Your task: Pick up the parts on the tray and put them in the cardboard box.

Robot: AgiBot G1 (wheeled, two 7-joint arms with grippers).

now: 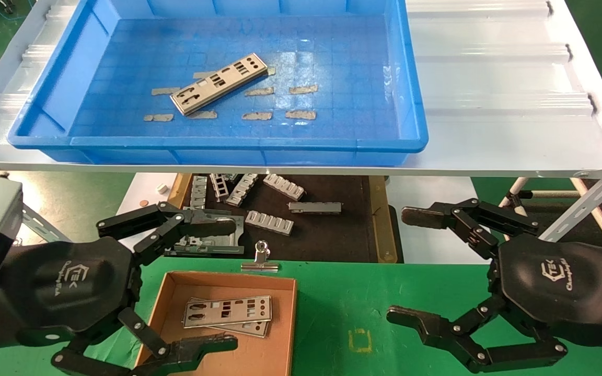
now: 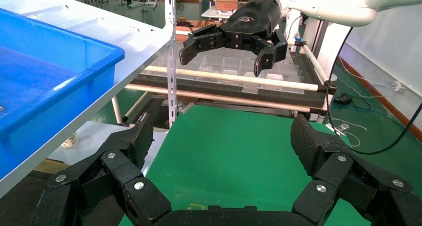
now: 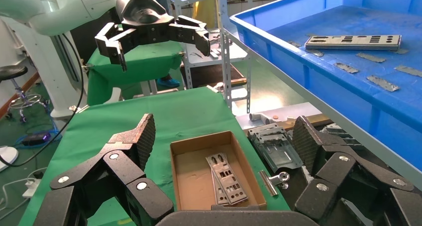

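Observation:
One silver punched plate point(image 1: 219, 83) lies at an angle on the floor of the blue tray point(image 1: 45, 137), left of its middle; it also shows in the right wrist view point(image 3: 352, 42). Two more plates point(image 1: 228, 313) lie stacked in the brown cardboard box point(image 1: 173, 284) on the green table, also in the right wrist view point(image 3: 226, 177). My left gripper point(image 1: 220, 284) is open and empty, high above the table at the box's left side. My right gripper point(image 1: 411, 266) is open and empty above the green table to the right of the box.
The tray sits on a white ridged shelf point(image 1: 499, 94) above the table. Below it, grey ribbed brackets point(image 1: 269, 222) lie on a dark mat. A silver binder clip point(image 1: 261, 259) lies just behind the box. Green table surface point(image 1: 343, 303) spreads between the grippers.

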